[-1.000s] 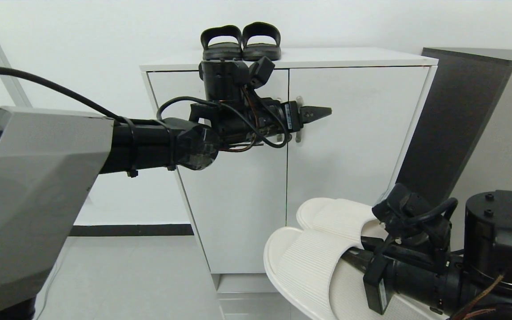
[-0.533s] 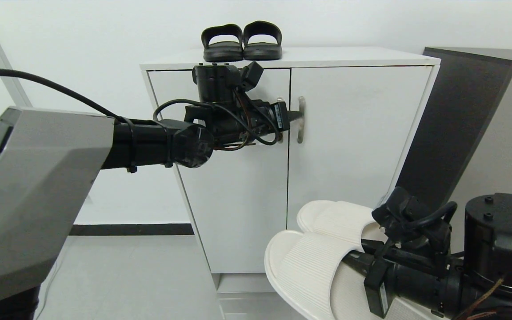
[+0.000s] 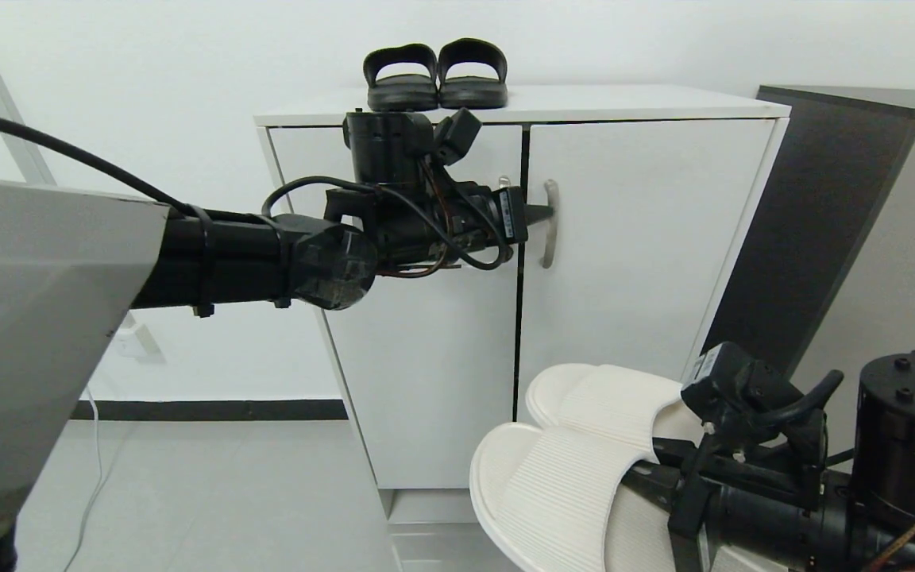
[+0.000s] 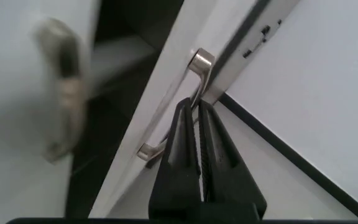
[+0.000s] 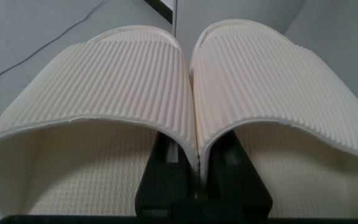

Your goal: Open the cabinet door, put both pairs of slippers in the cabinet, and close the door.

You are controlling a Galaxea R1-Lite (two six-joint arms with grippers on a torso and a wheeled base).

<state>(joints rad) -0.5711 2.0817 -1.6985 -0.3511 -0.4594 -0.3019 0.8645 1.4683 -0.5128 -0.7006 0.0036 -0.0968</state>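
Note:
A white two-door cabinet (image 3: 632, 238) stands ahead, with a pair of black slippers (image 3: 438, 75) on its top. My left gripper (image 3: 541, 213) is shut on the right door's metal handle (image 3: 550, 224). In the left wrist view its fingertips (image 4: 191, 109) pinch the handle (image 4: 199, 62), and a dark gap shows beside the door edge. That door stands slightly ajar. Low at the right, my right gripper (image 3: 648, 477) is shut on a pair of white ribbed slippers (image 3: 569, 453). The fingers (image 5: 166, 168) clamp the inner sides of the white slippers (image 5: 104, 93) together.
A tall grey cabinet (image 3: 862, 199) stands right of the white one, close to the right door's swing. The left door has its own handle (image 3: 503, 184). Open grey floor (image 3: 227, 492) lies at the lower left. A cable (image 3: 96, 469) hangs near the wall.
My left gripper drew back from beyond the handle and closed on it. The right door has come open a crack. The head view shifted slightly.

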